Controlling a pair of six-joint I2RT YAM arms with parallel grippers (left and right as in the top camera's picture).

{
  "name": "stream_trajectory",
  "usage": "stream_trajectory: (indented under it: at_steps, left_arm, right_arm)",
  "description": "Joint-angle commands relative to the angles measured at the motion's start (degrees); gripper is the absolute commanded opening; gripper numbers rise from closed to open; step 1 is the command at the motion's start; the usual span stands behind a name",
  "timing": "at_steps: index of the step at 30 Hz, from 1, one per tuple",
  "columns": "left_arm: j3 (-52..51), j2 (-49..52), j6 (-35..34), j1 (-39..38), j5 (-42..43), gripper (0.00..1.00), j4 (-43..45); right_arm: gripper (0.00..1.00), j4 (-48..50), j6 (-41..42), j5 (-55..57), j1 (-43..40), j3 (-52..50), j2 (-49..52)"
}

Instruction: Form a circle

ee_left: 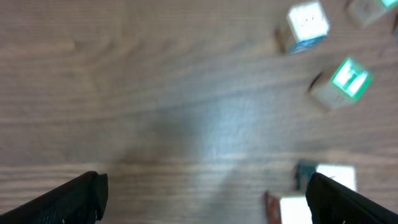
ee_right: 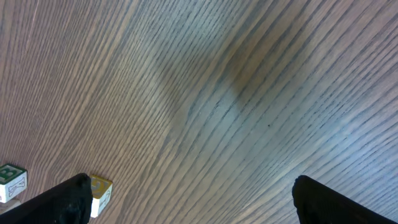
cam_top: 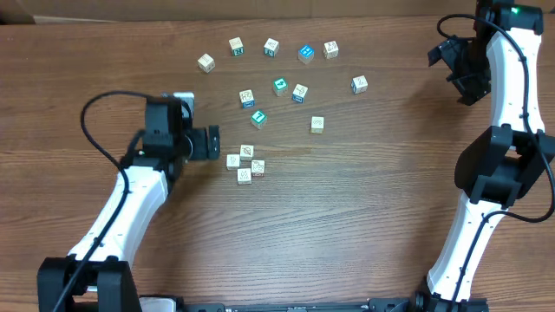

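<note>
The circle (cam_top: 245,163) is a tight cluster of small pale wooden cubes with printed faces, near the middle of the table. My left gripper (cam_top: 214,143) hangs open just left of it, apart from the cubes, with nothing between its fingers. In the left wrist view the table behind the left gripper (ee_left: 208,200) is blurred. Two of the cluster's cubes (ee_left: 333,177) show by its right finger (ee_left: 351,202). My right gripper (cam_top: 448,68) is open at the far right, away from every cube. In its own view the right gripper (ee_right: 199,200) spans bare wood.
Several similar cubes, some teal-faced (cam_top: 279,86), are loosely scattered behind the cluster up to the far row (cam_top: 270,47). One lone cube (cam_top: 317,125) lies to the cluster's right. Two cubes (ee_right: 99,190) sit by the right gripper's left finger. A teal-faced cube (ee_left: 345,81) lies ahead.
</note>
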Motion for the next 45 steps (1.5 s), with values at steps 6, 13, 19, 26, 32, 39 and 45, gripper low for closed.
stream_trajectory:
  at_steps: [6,13,19,26,32,39,45]
  left_arm:
    - [-9.64,-1.09,2.73,-0.2,3.69,1.0,9.64]
    - [-19.12,-1.09,2.73,-0.2,5.18,1.0,20.55]
    - [-25.18,-1.22,2.73,-0.2,5.57,1.0,27.3]
    - [-26.38,-1.53,2.73,-0.2,5.57,0.99,27.93]
    - [-29.42,-1.53,2.73,-0.2,6.56,1.0,33.07]
    - [-32.92,-2.29,2.75,-0.2,7.58,1.0,38.27]
    - [-39.04,-3.04,2.01,-0.17,7.04,0.99,47.5]
  right_arm:
    - [1.0,0.04,-0.13,0.11,-0.11,0.98,-1.55]
    - [1.0,0.04,-0.13,0.11,-0.11,0.98,-1.55]
    - [1.0,0.04,-0.13,0.11,-0.11,0.98,-1.55]
    - [1.0,0.04,-0.13,0.11,-0.11,0.98,-1.55]
    - [1.0,0.04,-0.13,0.11,-0.11,0.98,-1.55]
    - [1.0,0.04,-0.13,0.11,-0.11,0.98,-1.55]
    - [1.0,0.04,-0.13,0.11,-0.11,0.98,-1.55]
